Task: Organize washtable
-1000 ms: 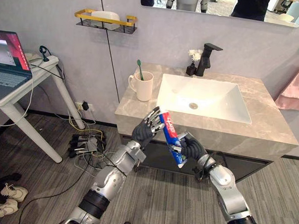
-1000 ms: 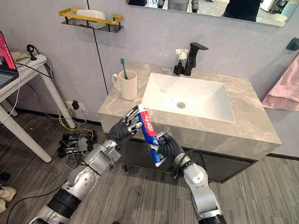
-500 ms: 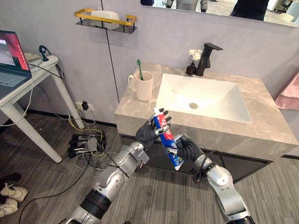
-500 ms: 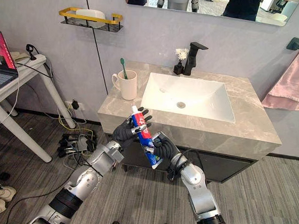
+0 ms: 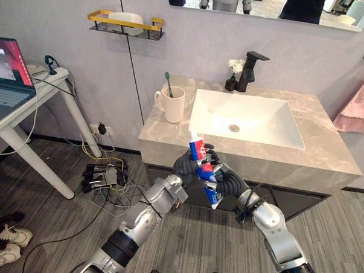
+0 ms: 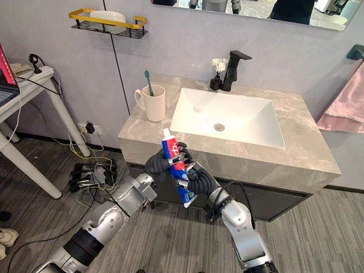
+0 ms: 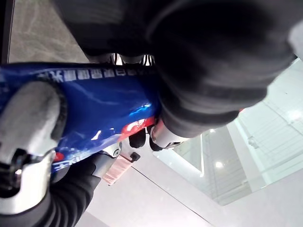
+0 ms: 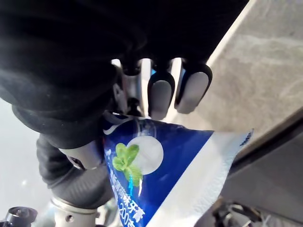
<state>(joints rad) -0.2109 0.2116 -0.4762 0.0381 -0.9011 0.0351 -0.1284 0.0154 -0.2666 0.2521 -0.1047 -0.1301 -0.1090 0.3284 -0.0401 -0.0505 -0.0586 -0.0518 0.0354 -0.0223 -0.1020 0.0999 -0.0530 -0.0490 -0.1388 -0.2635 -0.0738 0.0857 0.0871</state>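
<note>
The sink [image 5: 261, 116] sits in the counter [image 5: 326, 149], with the faucet [image 5: 250, 70] behind it and a vase [image 5: 233, 83] just left of that. A mug [image 5: 173, 106] holding a toothbrush [image 5: 168, 81] stands on the counter's left rear. Far left is a table [image 5: 26, 102] bearing a laptop [image 5: 6, 74]. Before the counter's front edge, the tube [image 5: 203, 167] tilts, the left hand [image 5: 187, 167] wrapped round its upper part and the right hand [image 5: 228, 182] round its lower.

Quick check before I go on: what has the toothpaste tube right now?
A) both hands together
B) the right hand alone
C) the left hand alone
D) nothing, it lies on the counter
A: the left hand grips the upper part of the toothpaste tube and the right hand its lower part, off the counter; each wrist view shows fingers curled round it.
</note>
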